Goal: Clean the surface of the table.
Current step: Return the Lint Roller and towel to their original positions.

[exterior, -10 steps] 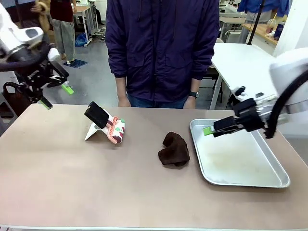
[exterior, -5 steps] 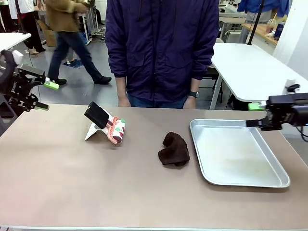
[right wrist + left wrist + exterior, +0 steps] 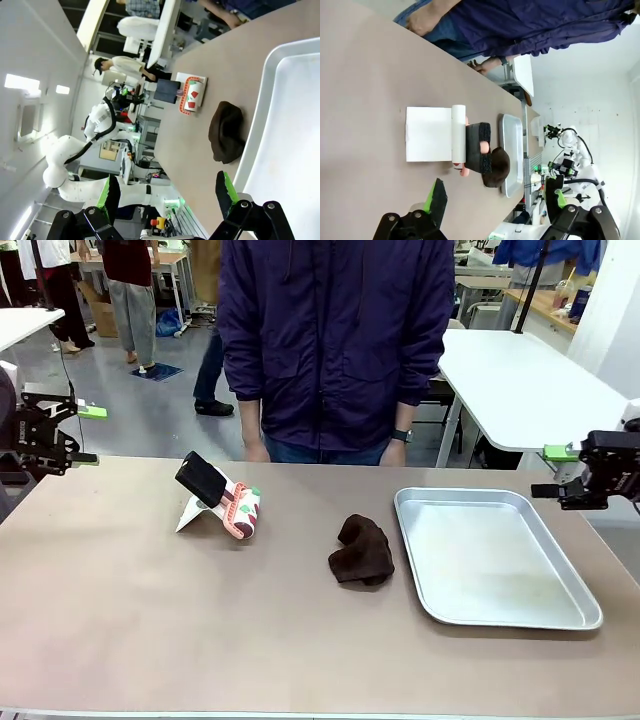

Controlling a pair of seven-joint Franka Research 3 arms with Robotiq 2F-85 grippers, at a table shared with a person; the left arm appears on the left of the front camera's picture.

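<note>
the tabletop (image 3: 150, 630) is the wide tan-brown surface that carries everything, and it is not yet cleaned. on it lie a dark brown cloth (image 3: 362, 550) near the middle, a silver tray (image 3: 590, 618) toward the right edge, and a small brush (image 3: 222, 498) resting on a white dustpan, toward the far left part. a person in a dark purple jacket (image 3: 335, 340) stands at the far edge.

the step in hand is, i think, to reach for a cleaning tool, most likely the cloth. to do it well, the nearer arm should come down over the cloth from above with the fingers on both sides of the crumpled heap, close on a thick fold, and then wipe with flat, even pressure. it should keep apart from the tray rim, which is just beside the cloth, and from the brush and dustpan, which may slide if pushed.

the left end effector (image 3: 58, 435) hangs at the far left corner, above the tabletop edge, with jaws wide and nothing between them. the right end effector (image 3: 570, 472) hovers past the right edge, beyond the tray, also wide and empty. both are well apart from the cloth.
</note>
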